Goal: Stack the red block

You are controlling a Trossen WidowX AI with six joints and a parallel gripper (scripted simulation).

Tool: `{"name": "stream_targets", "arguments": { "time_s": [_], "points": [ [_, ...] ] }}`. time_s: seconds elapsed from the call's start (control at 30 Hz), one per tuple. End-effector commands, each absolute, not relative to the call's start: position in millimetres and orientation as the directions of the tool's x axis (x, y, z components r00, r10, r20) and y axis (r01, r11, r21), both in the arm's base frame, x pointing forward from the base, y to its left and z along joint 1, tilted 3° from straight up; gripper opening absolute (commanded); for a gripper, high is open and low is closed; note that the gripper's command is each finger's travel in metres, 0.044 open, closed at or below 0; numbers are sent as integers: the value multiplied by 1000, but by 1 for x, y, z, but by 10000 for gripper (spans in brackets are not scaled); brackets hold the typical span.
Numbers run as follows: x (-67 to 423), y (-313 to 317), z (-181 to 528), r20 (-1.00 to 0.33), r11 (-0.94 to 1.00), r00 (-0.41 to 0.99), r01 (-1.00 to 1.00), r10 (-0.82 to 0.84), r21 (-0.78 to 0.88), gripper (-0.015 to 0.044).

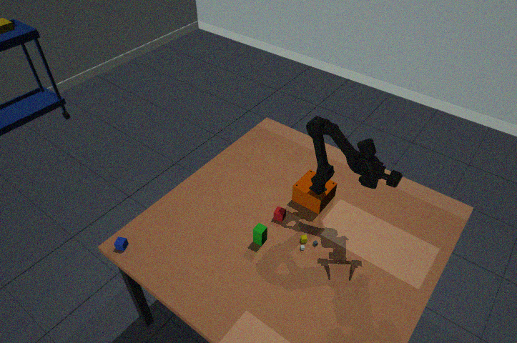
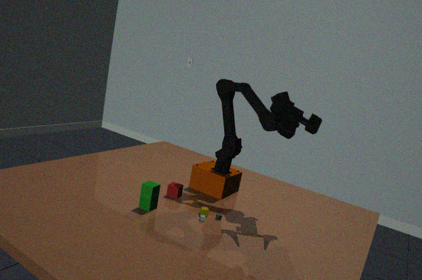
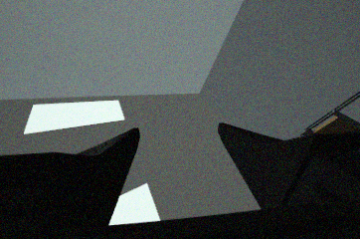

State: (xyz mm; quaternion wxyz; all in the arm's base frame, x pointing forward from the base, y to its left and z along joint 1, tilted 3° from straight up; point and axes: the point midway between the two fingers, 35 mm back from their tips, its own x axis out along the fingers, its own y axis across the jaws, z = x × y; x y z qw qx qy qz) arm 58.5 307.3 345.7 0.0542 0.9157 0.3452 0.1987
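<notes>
The red block (image 1: pixel 279 213) (image 2: pixel 174 190) sits on the table just in front of the arm's orange base (image 1: pixel 312 194) (image 2: pixel 214 182). The green tower (image 1: pixel 259 234) (image 2: pixel 149 195) stands upright a short way from it, nearer the table's middle. My gripper (image 1: pixel 392 178) (image 2: pixel 311 123) (image 3: pixel 179 129) is open and empty. It is held high in the air, pointing out level, away from both blocks. The wrist view shows only the two dark fingers, floor, wall and part of a piece of furniture, with no block in it.
A small yellow cube (image 1: pixel 304 238) (image 2: pixel 203 211), a tiny white one (image 1: pixel 302 247) (image 2: pixel 202 218) and a tiny grey-blue one (image 1: pixel 314 243) (image 2: pixel 218 216) lie near the tower. A blue block (image 1: pixel 121 243) sits at the table's left corner. A blue cart (image 1: pixel 11 105) stands far left.
</notes>
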Motion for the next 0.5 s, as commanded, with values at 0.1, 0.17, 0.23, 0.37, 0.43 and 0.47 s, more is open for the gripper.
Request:
{"name": "stream_targets", "arguments": {
  "time_s": [0.1,0.17,0.23,0.37,0.43,0.47],
  "points": [
    [73,313,339,304,-754,698,533,649,384,440],
    [85,317,333,282,-732,711,466,644,496,440],
    [98,320,327,258,-694,725,397,638,600,440],
    [126,323,314,204,-576,756,265,622,773,440],
    [140,323,306,175,-500,772,206,611,841,440],
    [147,322,303,159,-458,780,178,605,871,440]
  ]
}}
